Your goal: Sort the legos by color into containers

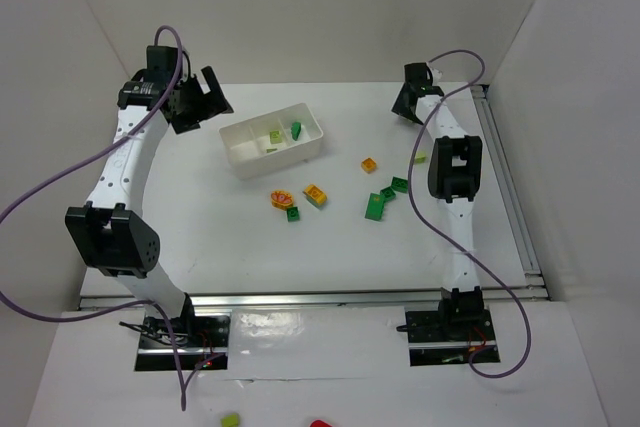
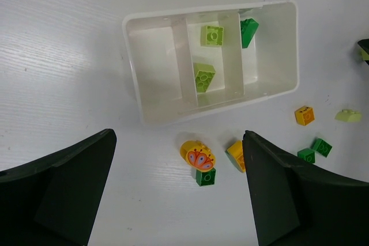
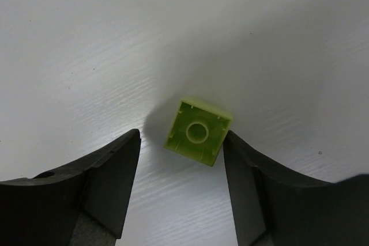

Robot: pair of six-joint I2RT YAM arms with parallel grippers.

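Observation:
The white tray [image 1: 240,162] stands at the back centre. In the left wrist view [image 2: 173,113] its middle compartment holds two lime bricks [image 2: 203,76] and its right one a dark green brick [image 2: 249,31]. My left gripper [image 2: 179,136] is open and empty, high above a yellow flower brick [image 2: 197,155] and a small dark green brick [image 2: 205,177]. My right gripper [image 3: 181,136] is open around an upside-down lime brick [image 3: 198,131], which touches the right finger [image 3: 253,177] and is apart from the left one. In the top view the right gripper [image 1: 406,105] hides that brick.
Loose on the table are an orange brick [image 1: 369,165], a yellow brick [image 1: 315,193], three dark green bricks [image 1: 400,185] [image 1: 377,206] and a lime brick [image 1: 421,157] beside the right arm. White walls stand left, right and behind. A metal rail [image 1: 505,187] runs along the right edge.

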